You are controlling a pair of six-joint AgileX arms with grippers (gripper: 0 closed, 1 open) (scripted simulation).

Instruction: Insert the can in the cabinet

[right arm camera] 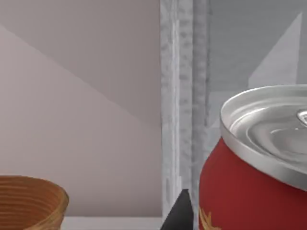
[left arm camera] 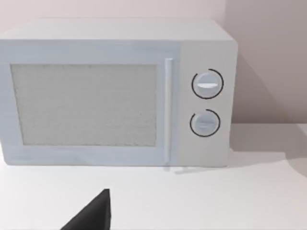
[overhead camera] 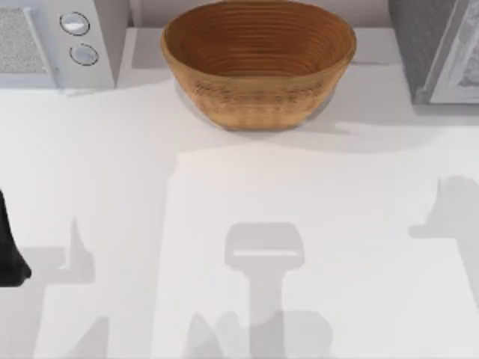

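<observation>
The can (right arm camera: 254, 191), red with a silver top, looms very close in the right wrist view, held up off the table. A dark fingertip (right arm camera: 180, 213) of my right gripper lies against its side, so the gripper looks shut on it. Just beyond stands the cabinet's pale speckled frame edge (right arm camera: 184, 96), with grey behind it. From above, the cabinet (overhead camera: 419, 45) fills the table's back right corner, its paler door panel (overhead camera: 464, 67) facing the front. My left arm (overhead camera: 9, 258) is parked at the left edge, and one fingertip (left arm camera: 93, 215) shows in its wrist view.
A large wicker basket (overhead camera: 258, 67) stands at the back middle, left of the cabinet. A white microwave (overhead camera: 45, 41) with two round knobs occupies the back left corner. Arm shadows lie across the white tabletop (overhead camera: 247, 194).
</observation>
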